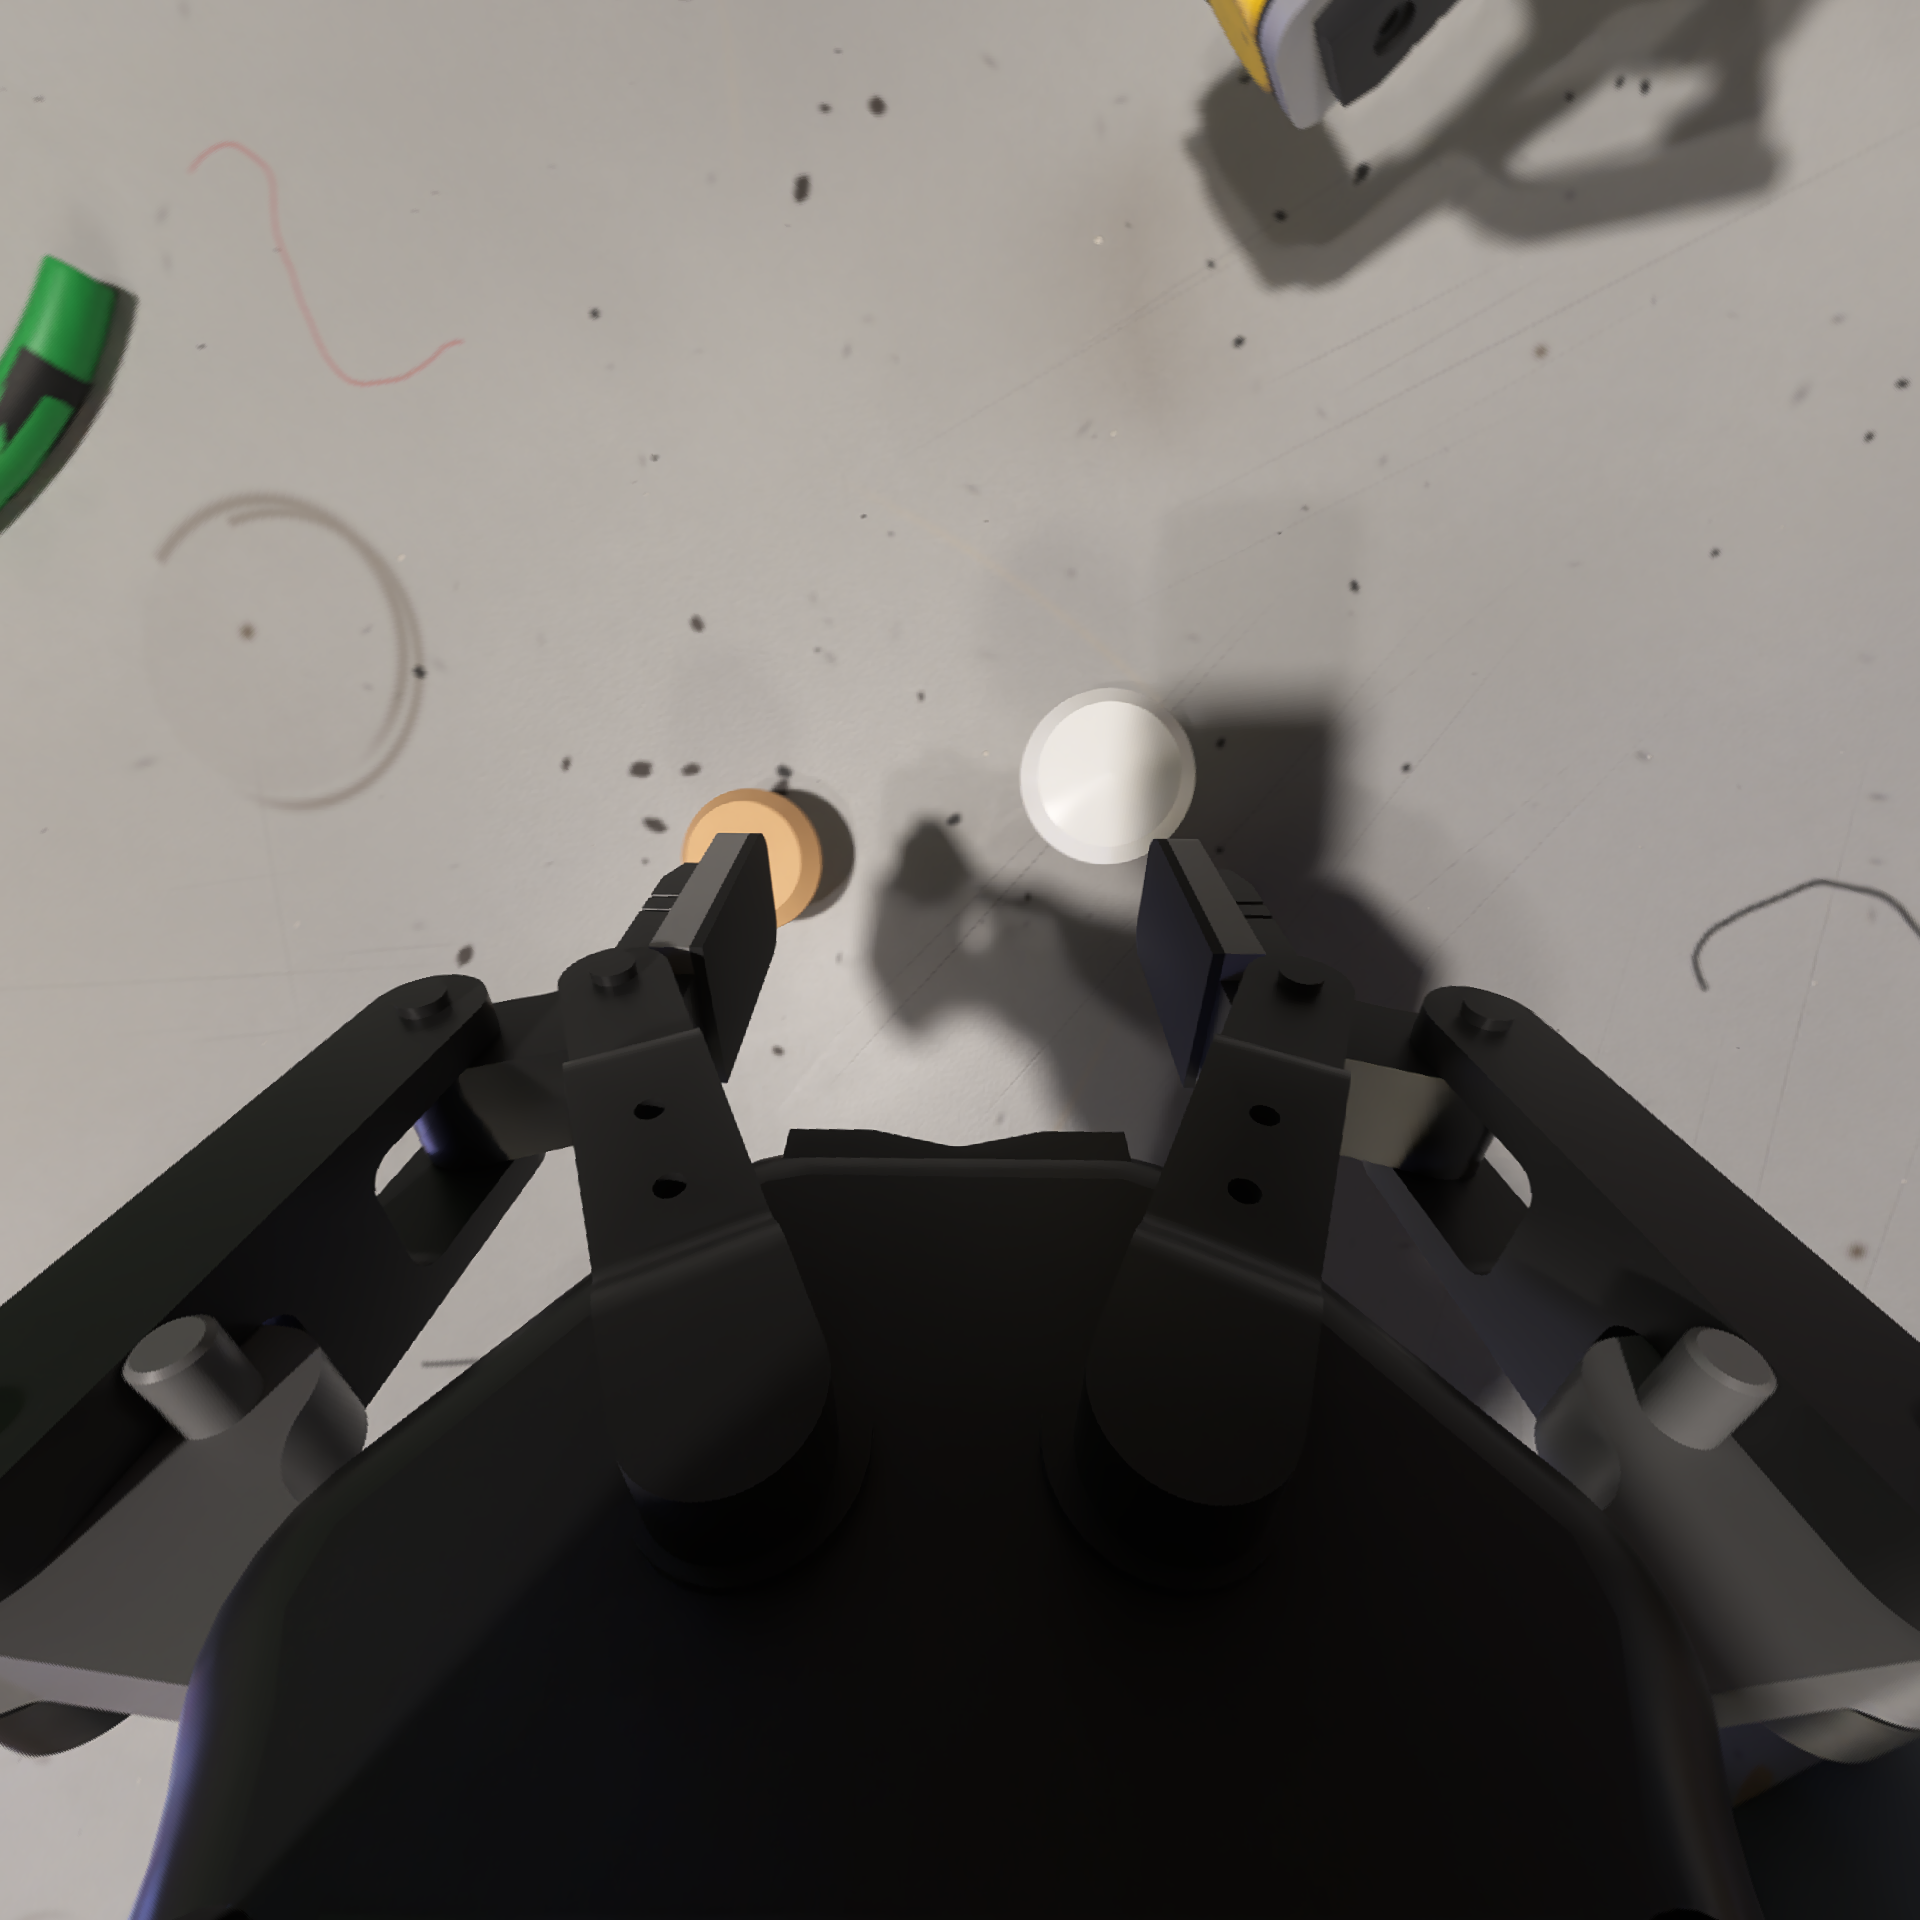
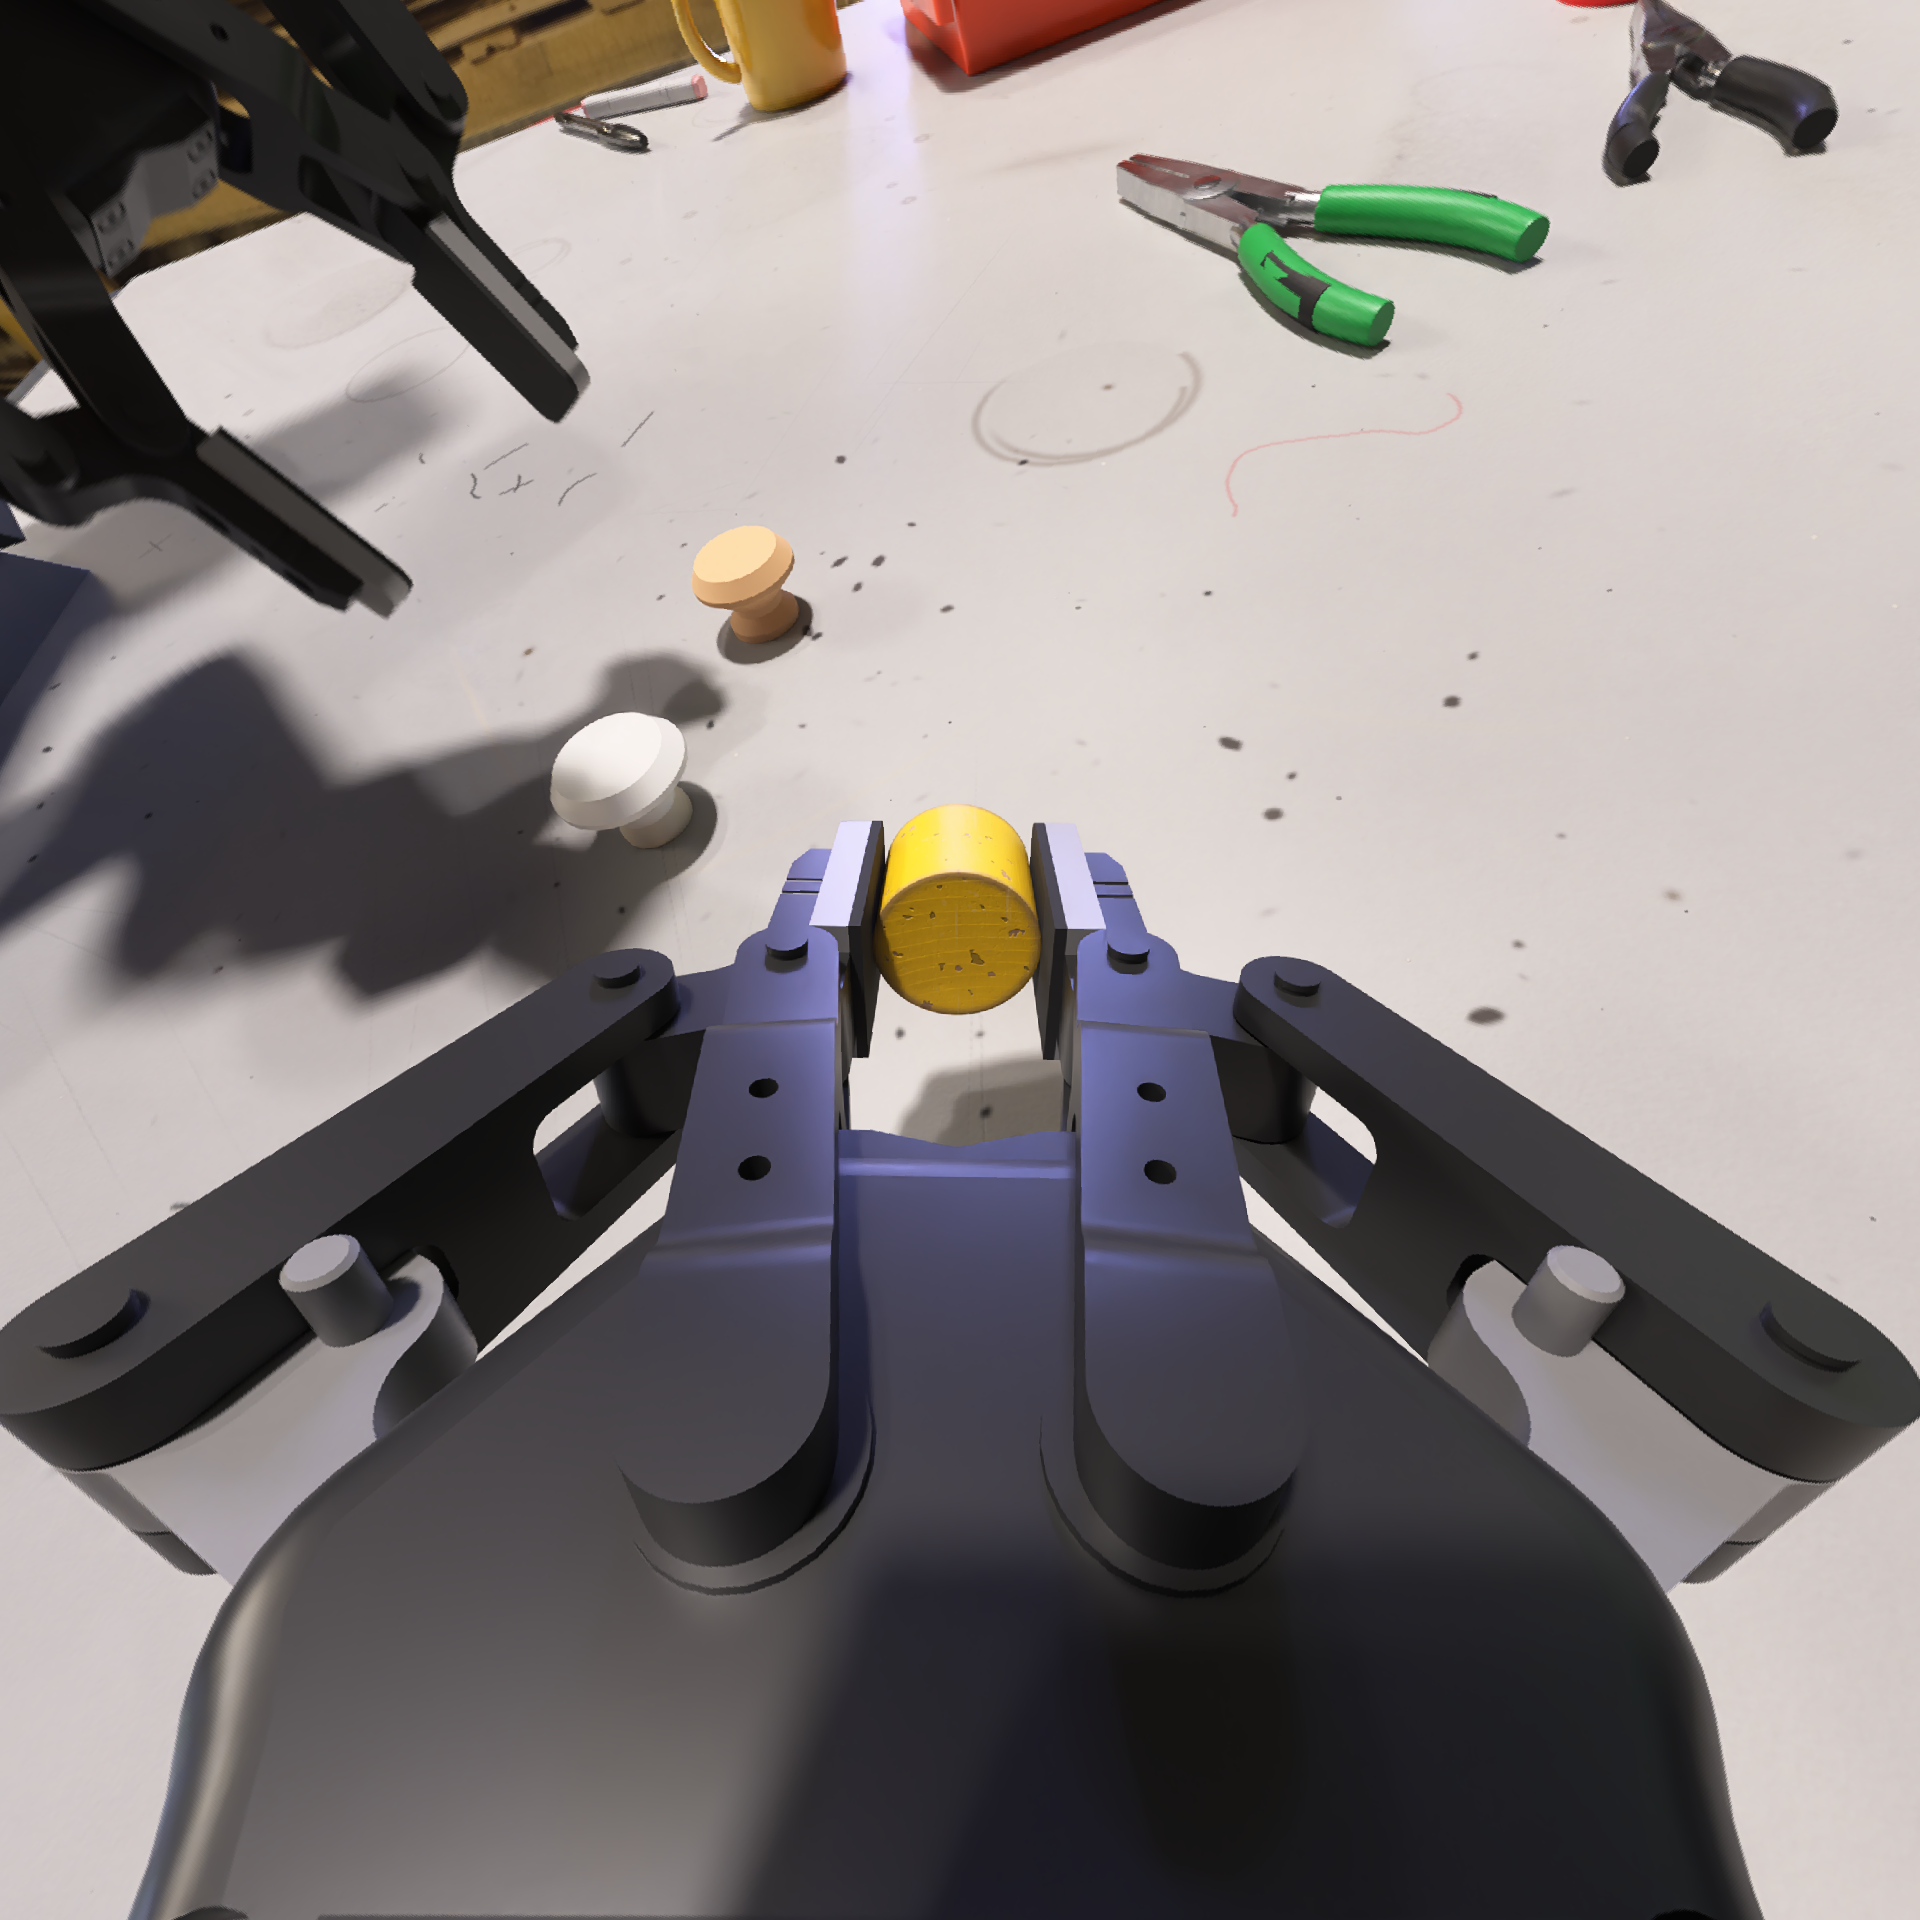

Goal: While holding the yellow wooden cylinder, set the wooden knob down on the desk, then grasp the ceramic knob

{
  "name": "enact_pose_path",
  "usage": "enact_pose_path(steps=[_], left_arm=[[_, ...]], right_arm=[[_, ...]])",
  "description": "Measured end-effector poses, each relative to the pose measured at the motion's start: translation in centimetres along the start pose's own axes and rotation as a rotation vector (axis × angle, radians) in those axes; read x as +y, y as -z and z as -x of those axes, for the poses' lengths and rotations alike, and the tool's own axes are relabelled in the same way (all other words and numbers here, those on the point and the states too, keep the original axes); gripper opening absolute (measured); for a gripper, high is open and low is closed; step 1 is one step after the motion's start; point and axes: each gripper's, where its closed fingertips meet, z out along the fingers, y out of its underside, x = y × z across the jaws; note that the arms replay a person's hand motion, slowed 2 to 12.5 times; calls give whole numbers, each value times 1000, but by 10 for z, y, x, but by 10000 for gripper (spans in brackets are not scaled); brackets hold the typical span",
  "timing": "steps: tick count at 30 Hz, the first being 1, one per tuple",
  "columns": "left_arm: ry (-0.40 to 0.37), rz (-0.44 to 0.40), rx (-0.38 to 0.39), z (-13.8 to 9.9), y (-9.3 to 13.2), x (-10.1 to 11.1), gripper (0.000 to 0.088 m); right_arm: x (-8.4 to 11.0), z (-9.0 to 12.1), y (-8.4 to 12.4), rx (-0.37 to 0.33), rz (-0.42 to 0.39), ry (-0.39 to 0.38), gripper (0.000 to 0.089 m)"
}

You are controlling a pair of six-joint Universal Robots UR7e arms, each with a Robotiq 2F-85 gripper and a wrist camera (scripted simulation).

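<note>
My left gripper (image 1: 961, 868) is open and empty, hovering above the desk and looking straight down. The tan wooden knob (image 1: 779, 847) stands upright on the desk, partly behind my left fingertip. The white ceramic knob (image 1: 1107, 774) stands upright just beyond my right fingertip. Both knobs show in the right wrist view, wooden (image 2: 743, 582) and ceramic (image 2: 620, 774), with the left gripper (image 2: 478, 499) raised above and left of them. My right gripper (image 2: 956, 914) is shut on the yellow wooden cylinder (image 2: 958, 914), held above the desk.
Green-handled pliers (image 2: 1340, 234) lie at the far right, and one of their handles shows in the left wrist view (image 1: 47, 384). Black-handled pliers (image 2: 1714, 94), a yellow mug (image 2: 774, 47), a red box (image 2: 997, 31) and a pen (image 2: 644, 99) sit at the desk's far edge.
</note>
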Motion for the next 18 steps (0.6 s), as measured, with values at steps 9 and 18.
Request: enact_pose_path(steps=[9,18], left_arm=[[-70,53,27,-16,-34,3,671],[-107,90,96,-30,-56,4,638]], right_arm=[[0,0,0,2,1,2,250],[0,0,0,3,-1,1,250]])
